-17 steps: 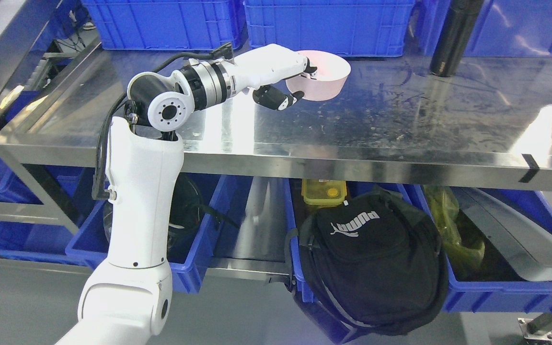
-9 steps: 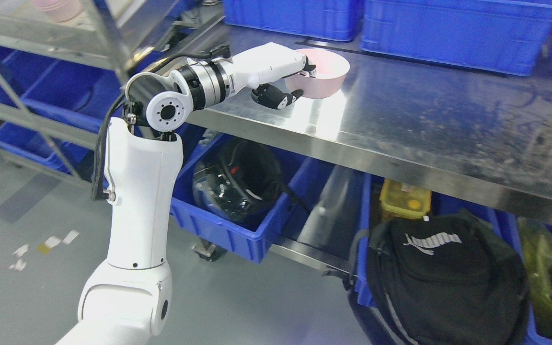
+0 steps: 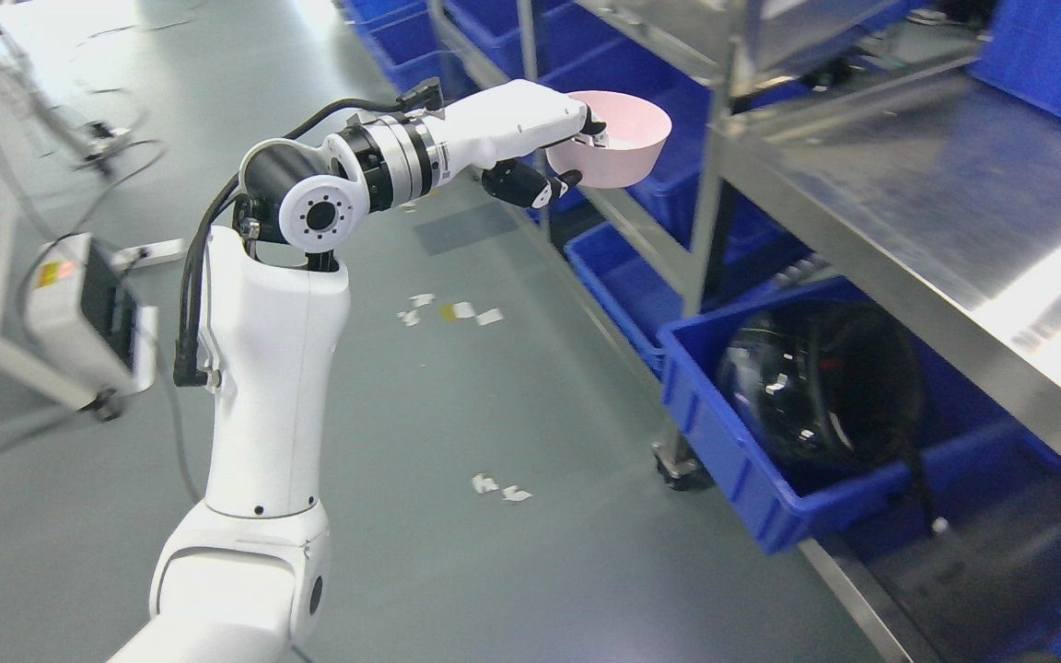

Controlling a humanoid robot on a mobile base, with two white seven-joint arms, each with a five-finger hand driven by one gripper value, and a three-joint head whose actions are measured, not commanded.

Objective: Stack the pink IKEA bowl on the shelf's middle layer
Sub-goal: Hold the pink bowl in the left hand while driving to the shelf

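Across most of the frame runs a grey floor (image 3: 512, 571), dotted with small white and yellow scraps (image 3: 448, 313). Along the right side stands a steel rack with a shiny tabletop (image 3: 963, 230) and upright posts (image 3: 710, 175). Below that surface sits a blue bin (image 3: 724, 442) on casters, holding a dark, glossy, helmet-like thing (image 3: 816, 378). More blue bins (image 3: 623, 285) line the lower levels behind it, and further ones fill the shelves toward the top of the picture. At the far left stands a white machine (image 3: 61, 322) with a dark side panel and cables trailing over the floor.

The left arm (image 3: 263, 405) rises from the lower left, bends at a round white joint and reaches right toward the rack. Its hand (image 3: 549, 152) is closed on the pink bowl (image 3: 618, 147): a dark fingertip hooks over the bowl's near rim from above, while black-tipped fingers (image 3: 526, 187) curl beneath its left side. The bowl lies just right of the hand, held upright with its opening up and tilted slightly. It hangs in the air over the floor and the blue bins, beside a post of the rack and resting on no shelf. The right arm does not show.
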